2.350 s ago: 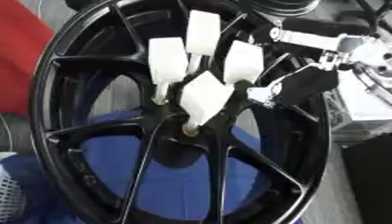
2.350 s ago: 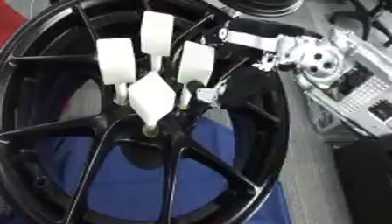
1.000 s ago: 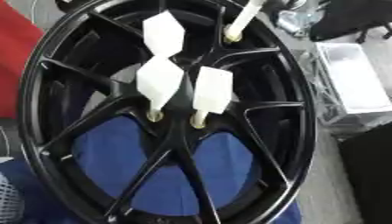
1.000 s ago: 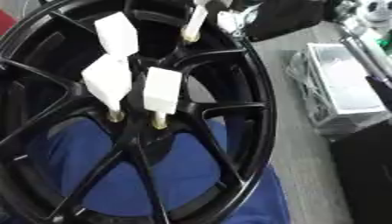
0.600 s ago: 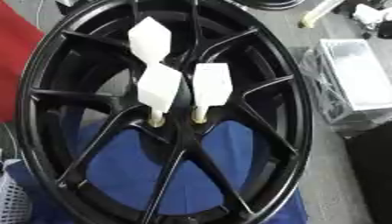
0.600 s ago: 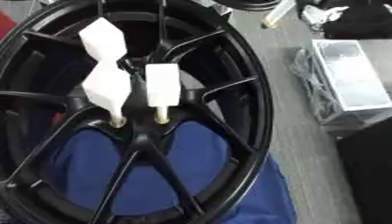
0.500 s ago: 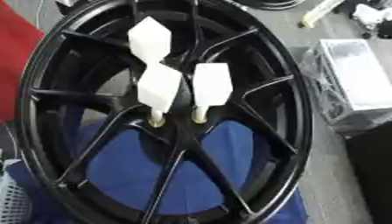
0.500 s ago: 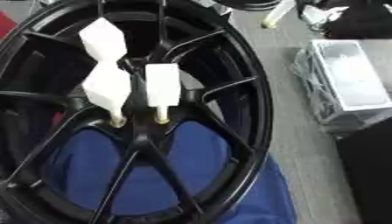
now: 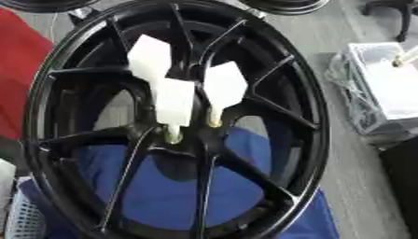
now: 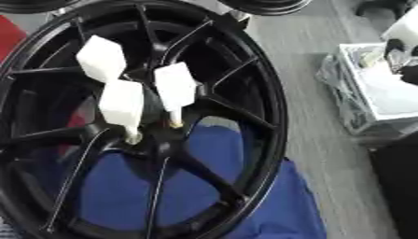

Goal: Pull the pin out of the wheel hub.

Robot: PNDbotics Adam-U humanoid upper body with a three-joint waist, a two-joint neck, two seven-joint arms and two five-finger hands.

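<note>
Faceted white pins (image 9: pixel 175 103) in glossy black hub (image 9: pixel 184 140)

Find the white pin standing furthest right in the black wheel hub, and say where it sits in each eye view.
Left eye view: right pin, just right of picture centre, above the middle.
Right eye view: same pin, left of centre, above the middle.
Shared landmark: the blue cloth under the hub.

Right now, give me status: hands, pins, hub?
Neither hand clearly in view. Three white-headed pins standing in the black wheel hub. A white pin-like piece shows over the clear tray at right. Nothing blocking the pins.
</note>
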